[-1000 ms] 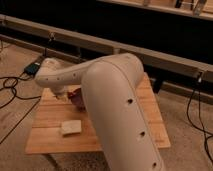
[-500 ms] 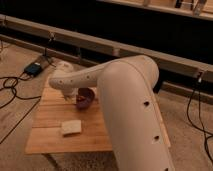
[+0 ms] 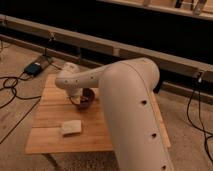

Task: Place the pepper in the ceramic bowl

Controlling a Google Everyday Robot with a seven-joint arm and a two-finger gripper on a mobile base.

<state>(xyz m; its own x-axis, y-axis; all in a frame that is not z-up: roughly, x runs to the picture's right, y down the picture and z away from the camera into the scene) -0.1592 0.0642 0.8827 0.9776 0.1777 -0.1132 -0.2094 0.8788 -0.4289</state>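
Hand (image 3: 80,100) over ceramic bowl (image 3: 86,98) | grip state: cannot tell | table (image 3: 50,142) front half open

A pale sponge-like block (image 3: 71,128) lies on the wooden table (image 3: 50,140); cables (image 3: 15,95) trail left.

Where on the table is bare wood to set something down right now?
Bare wood: the table's left strip and front edge around the pale block, and its back-left corner. It is crowded mid-table, where the gripper hangs at the ceramic bowl; the arm hides the right side.
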